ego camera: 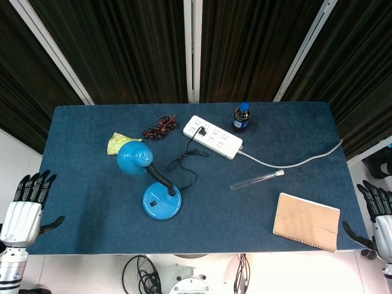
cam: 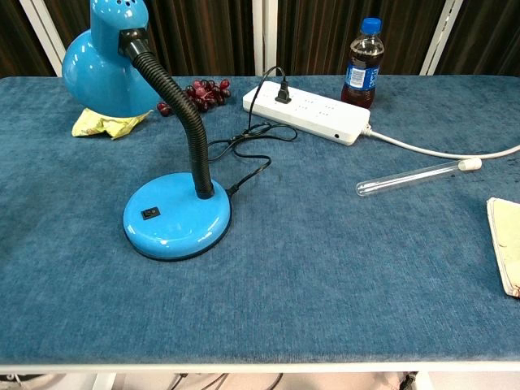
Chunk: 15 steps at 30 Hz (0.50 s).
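A blue desk lamp stands on the blue table, its black cord plugged into a white power strip. Beside the strip stands a dark drink bottle. A clear test tube lies right of centre. A tan notebook lies at the front right. My left hand hovers off the table's front left corner, fingers apart, holding nothing. My right hand hovers off the front right edge, likewise holding nothing. Neither hand shows in the chest view.
A bunch of dark grapes and a yellow crumpled wrapper lie behind the lamp. The strip's white cable runs off the right edge. Dark curtains hang behind the table.
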Available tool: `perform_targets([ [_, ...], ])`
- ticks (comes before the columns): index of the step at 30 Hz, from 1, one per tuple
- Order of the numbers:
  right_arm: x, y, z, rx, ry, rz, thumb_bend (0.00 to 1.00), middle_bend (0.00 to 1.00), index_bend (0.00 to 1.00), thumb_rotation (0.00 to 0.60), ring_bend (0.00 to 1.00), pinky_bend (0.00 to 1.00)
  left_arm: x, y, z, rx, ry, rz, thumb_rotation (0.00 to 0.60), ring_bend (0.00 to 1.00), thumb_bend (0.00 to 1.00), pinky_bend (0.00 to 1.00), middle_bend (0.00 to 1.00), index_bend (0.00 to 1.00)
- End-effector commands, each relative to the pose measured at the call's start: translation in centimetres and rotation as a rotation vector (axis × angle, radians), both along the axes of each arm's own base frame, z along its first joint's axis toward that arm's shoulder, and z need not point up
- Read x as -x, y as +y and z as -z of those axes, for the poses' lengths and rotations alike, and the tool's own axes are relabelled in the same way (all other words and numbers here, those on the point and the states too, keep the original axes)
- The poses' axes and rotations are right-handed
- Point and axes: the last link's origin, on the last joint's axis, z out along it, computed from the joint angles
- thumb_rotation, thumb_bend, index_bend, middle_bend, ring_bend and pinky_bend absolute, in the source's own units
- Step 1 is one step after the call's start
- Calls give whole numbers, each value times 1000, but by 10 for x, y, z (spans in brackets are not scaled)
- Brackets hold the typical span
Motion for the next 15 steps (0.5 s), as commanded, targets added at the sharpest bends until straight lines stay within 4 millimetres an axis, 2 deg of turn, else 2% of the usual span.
perform_targets([
  [1, 0, 0, 0, 0, 0, 0, 199, 0, 0, 600, 0, 0, -1, 0, 0, 1, 1, 1, 600, 0, 55, 0, 0, 69],
  [15, 1, -2, -3, 5, -5, 0, 198, 0, 0, 600, 0, 0, -6, 0, 4, 33, 9, 6, 600, 0, 55, 0, 0, 58],
])
